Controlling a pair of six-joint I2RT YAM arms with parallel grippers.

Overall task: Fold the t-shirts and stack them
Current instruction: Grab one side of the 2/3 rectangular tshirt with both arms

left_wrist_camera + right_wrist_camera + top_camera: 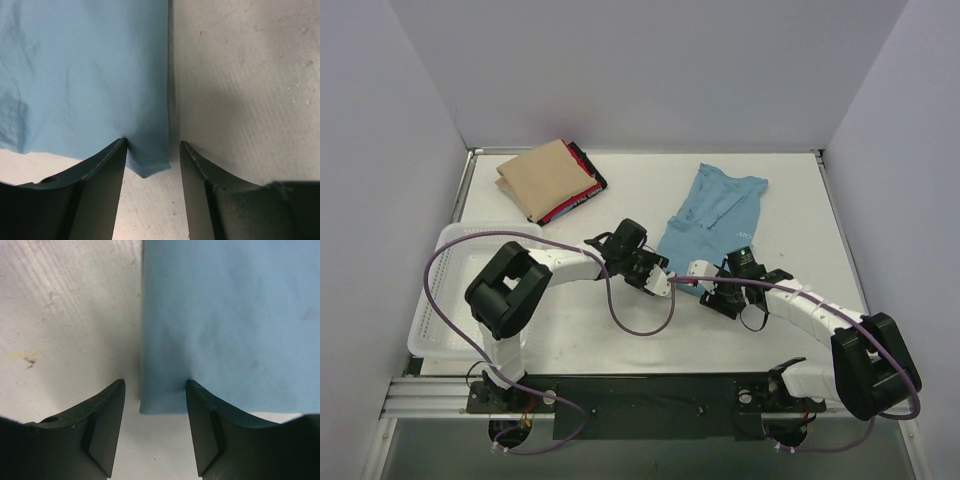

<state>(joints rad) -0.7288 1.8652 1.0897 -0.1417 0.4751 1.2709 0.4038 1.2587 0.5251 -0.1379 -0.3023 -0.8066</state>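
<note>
Though done with 2 tees (548, 180), stacked at 11 o'clock: light blue tee (715, 215) pending, corners inside gaping, empty left claw (152, 145), right claw (155, 384).

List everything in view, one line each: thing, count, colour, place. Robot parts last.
light blue t-shirt: one, light blue, lying centre-right on the table
tan t-shirt: one, tan, folded, far left, on top of the red-and-black one
red-and-black t-shirt: one, red and black, beneath the tan one
basket: one, white mesh, near left
table: one, white
cables: purple, one along each arm
left gripper: one, dark, open, a corner of the blue shirt between its fingers
right gripper: one, dark, open, likewise over a corner
</note>
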